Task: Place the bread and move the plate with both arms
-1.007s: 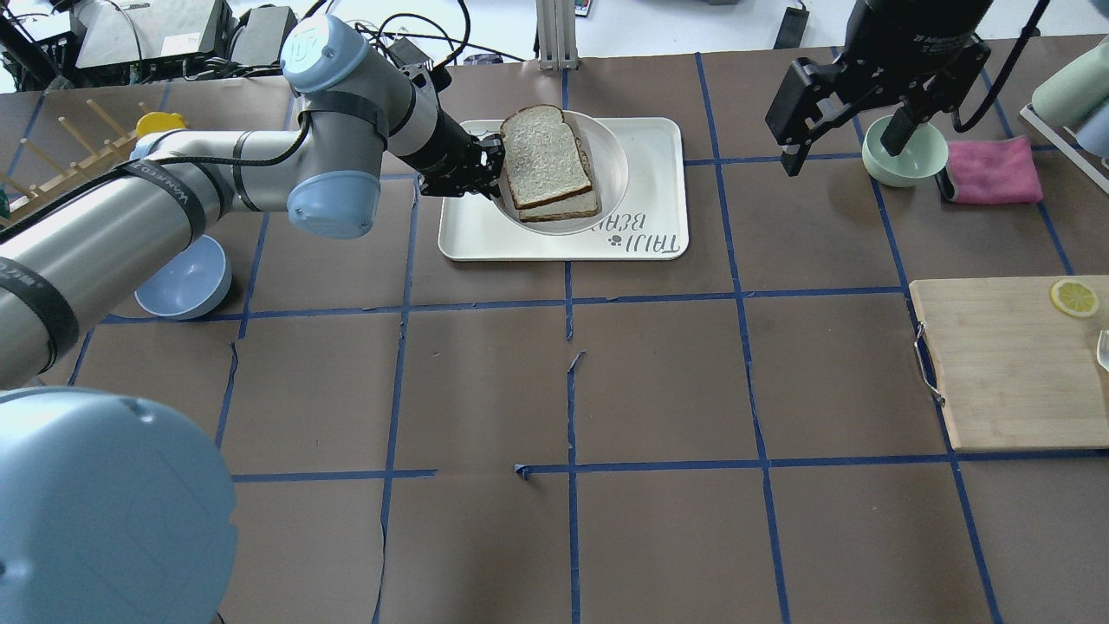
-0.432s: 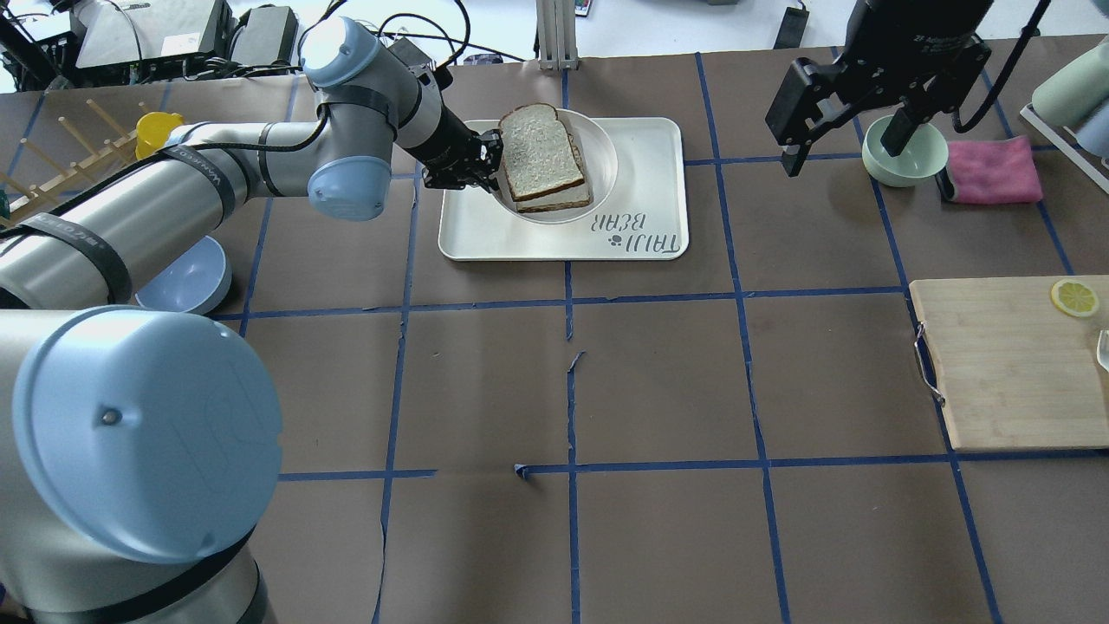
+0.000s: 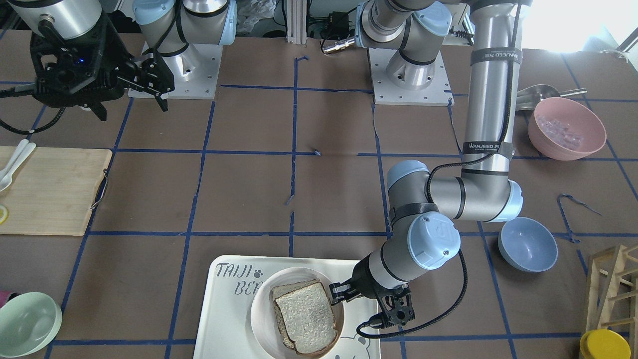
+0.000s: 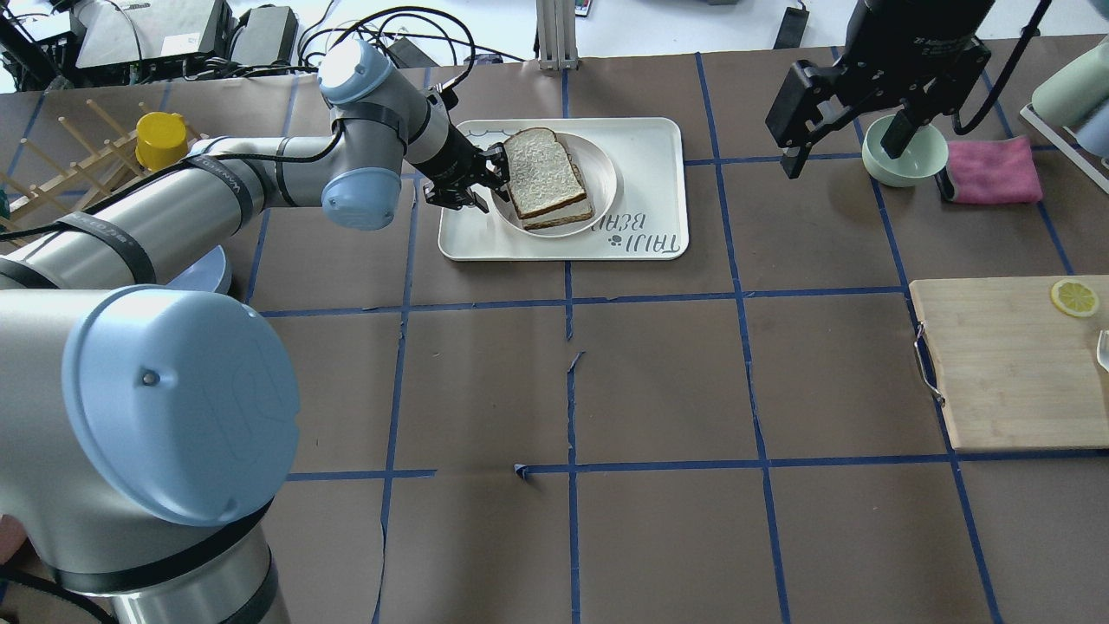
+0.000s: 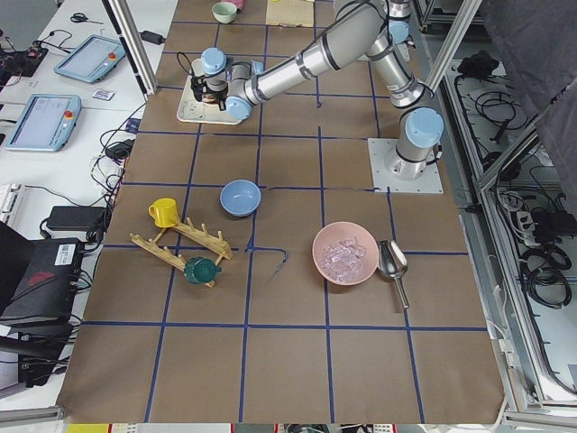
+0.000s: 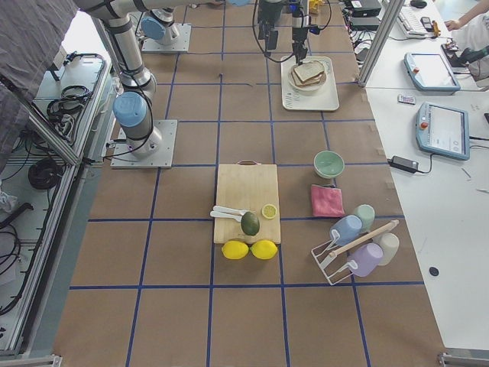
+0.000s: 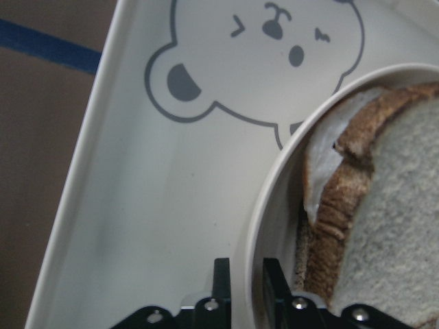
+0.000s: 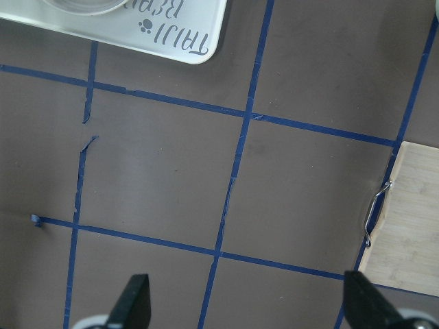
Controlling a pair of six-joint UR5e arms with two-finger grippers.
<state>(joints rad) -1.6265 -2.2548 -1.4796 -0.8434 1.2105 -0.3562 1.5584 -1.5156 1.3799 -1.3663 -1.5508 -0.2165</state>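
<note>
The bread, a thick pale slice with brown crust, lies on a thinner slice on the round cream plate. The plate sits on the "TAIJI BEAR" tray. My left gripper is opening at the plate's left rim. In the left wrist view its fingers straddle the plate rim beside the bread. In the front view the bread and plate are at the bottom. My right gripper hangs open and empty at the far right, high above the table, and also shows in the right wrist view.
A pale green bowl and a pink cloth lie under the right arm. A wooden cutting board with a lemon slice is at the right. A blue bowl, yellow cup and wooden rack are at the left.
The plate with the bread has come down onto the tray, and my left gripper is letting go of its rim. The left arm has lowered. The right arm has not moved.
</note>
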